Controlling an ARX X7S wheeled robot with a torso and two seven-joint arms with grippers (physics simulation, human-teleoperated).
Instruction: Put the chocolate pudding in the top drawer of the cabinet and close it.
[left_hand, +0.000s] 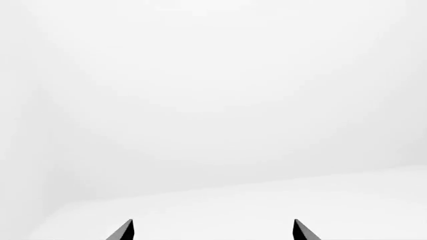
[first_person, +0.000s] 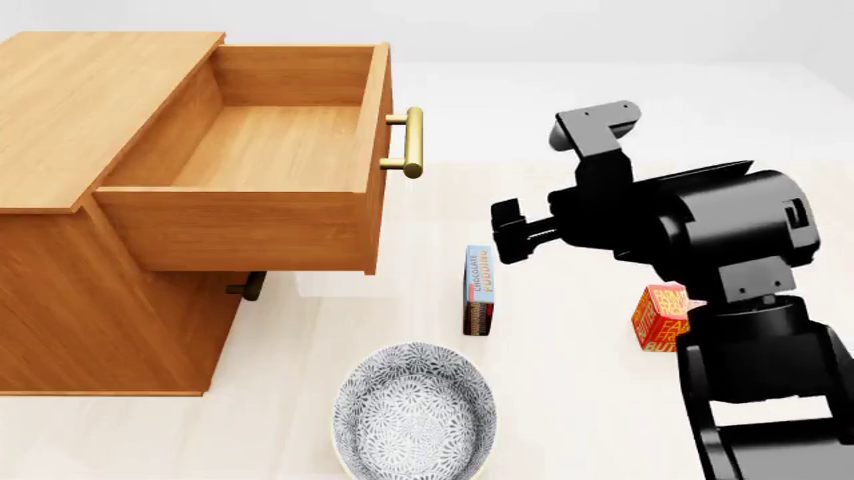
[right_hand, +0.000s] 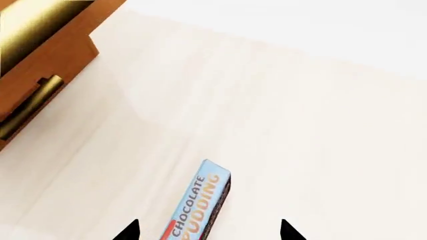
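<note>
The chocolate pudding (first_person: 479, 290), a thin light blue and red box with a dark end, stands on its edge on the pale floor to the right of the cabinet (first_person: 80, 270). The top drawer (first_person: 254, 150) is pulled open and empty, its brass handle (first_person: 407, 142) facing right. My right gripper (right_hand: 209, 231) is open, hovering above the pudding (right_hand: 200, 205), which lies between its fingertips in the right wrist view. My left gripper (left_hand: 213, 230) is open and empty, facing only white surface; it does not show in the head view.
A patterned grey bowl (first_person: 414, 410) sits in front of the pudding. A red-orange butter box (first_person: 661, 317) stands to the right, partly behind my right arm (first_person: 694, 230). The lower drawer's handle (first_person: 244, 288) shows under the open drawer.
</note>
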